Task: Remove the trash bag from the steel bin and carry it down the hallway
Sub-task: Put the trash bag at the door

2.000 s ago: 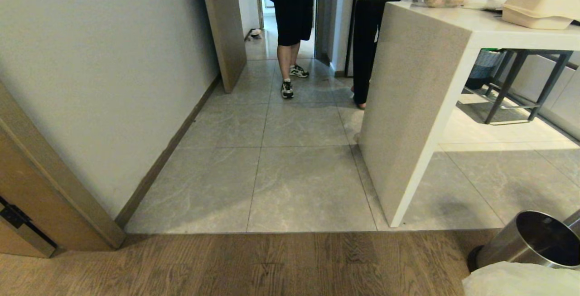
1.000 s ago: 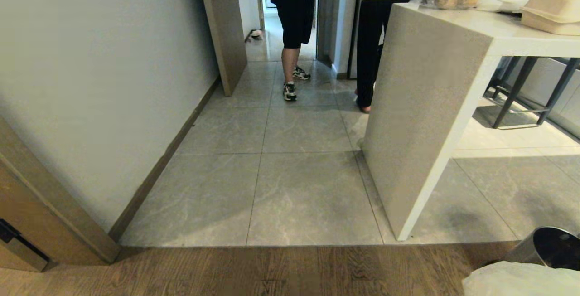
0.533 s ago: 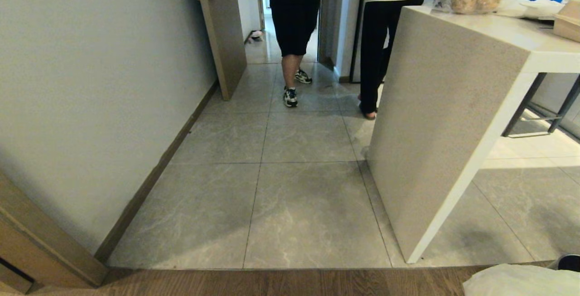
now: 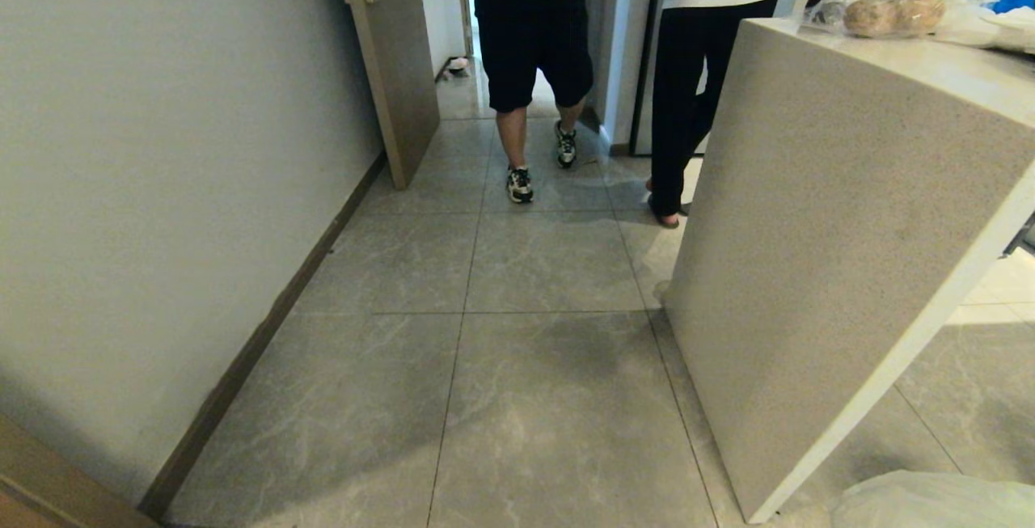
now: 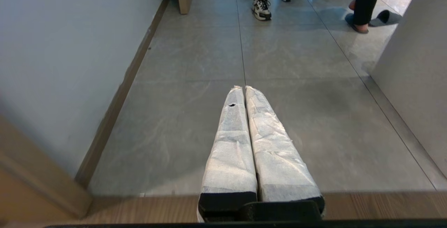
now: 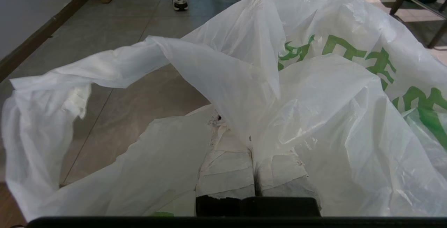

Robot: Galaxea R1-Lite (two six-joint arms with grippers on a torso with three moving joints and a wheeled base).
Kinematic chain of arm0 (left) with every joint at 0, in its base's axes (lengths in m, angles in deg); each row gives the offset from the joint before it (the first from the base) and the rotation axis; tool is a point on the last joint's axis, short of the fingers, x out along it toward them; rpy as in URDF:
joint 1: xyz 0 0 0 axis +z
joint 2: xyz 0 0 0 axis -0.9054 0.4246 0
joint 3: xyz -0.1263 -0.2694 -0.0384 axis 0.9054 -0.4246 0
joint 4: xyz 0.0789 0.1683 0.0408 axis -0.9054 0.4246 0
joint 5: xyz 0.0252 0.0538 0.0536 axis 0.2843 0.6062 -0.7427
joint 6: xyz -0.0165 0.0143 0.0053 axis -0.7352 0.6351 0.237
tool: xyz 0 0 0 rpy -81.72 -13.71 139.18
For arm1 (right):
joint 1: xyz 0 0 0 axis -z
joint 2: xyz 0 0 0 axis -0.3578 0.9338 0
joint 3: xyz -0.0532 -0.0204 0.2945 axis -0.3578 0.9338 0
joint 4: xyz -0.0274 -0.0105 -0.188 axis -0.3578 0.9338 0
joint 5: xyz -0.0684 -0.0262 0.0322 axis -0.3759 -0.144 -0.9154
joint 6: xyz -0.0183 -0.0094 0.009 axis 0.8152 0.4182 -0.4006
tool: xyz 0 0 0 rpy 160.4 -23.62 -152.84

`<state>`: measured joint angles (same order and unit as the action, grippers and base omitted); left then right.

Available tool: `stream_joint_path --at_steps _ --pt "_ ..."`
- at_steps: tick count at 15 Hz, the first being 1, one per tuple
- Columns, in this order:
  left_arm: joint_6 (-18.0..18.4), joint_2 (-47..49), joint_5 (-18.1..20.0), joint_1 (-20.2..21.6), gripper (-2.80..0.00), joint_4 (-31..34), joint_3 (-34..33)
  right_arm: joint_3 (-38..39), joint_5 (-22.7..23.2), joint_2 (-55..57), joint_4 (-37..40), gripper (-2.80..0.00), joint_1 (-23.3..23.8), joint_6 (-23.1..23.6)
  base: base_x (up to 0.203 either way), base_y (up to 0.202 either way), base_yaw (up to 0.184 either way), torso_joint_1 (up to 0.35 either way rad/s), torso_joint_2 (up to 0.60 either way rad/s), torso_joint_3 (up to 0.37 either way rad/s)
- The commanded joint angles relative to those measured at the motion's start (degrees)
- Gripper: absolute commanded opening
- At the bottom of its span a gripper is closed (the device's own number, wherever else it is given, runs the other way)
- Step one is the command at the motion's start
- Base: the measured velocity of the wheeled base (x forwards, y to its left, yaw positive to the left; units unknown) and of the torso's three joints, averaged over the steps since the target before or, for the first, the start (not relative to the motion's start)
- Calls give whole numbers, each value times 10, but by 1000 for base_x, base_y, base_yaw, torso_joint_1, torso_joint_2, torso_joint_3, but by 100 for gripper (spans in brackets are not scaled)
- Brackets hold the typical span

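The trash bag [image 6: 314, 98] is thin white plastic with green print, and it billows in front of the right wrist camera. My right gripper [image 6: 249, 140] is shut on a gathered fold of it, and the plastic hides the fingertips. In the head view a corner of the trash bag [image 4: 930, 500] shows at the bottom right. My left gripper [image 5: 243, 89] is shut and empty, held level above the floor. The hallway's grey tiles [image 4: 550, 269] stretch ahead. The steel bin is out of view.
A pale stone counter [image 4: 833, 229] stands close on the right, with bagged bread [image 4: 889, 14] on top. A white wall [image 4: 162, 148] runs along the left. Ahead stand a person in black shorts [image 4: 525, 43], a person in black trousers [image 4: 695, 99] and an open wooden door [image 4: 396, 67].
The whole view has advanced down the hallway: the wooden floor strip and the steel bin have slid out at the bottom. The person in shorts has stepped. The bag stays in my right gripper.
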<state>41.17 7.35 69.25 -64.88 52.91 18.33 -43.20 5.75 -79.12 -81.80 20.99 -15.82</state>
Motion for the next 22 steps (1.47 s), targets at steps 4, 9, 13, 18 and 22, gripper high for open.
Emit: stream_joint_path --at_steps 4,9,13,18,22 --pt "0 1 -1 0 -280 0 0 0 0 1 0 -280 0 0 190 0 2 0 3 2" --pt "0 1 0 0 -280 0 0 0 0 1 0 -280 0 0 190 0 0 3 3 3" --pt "0 1 -1 0 -280 0 0 0 0 1 0 -280 0 0 190 0 2 1 -1 2" --pt "0 1 0 0 -280 -1 0 0 0 1 0 -280 0 0 190 0 1 3 2 2" --pt "0 1 -1 0 -280 -1 0 0 0 1 0 -280 0 0 187 0 0 3 2 2"
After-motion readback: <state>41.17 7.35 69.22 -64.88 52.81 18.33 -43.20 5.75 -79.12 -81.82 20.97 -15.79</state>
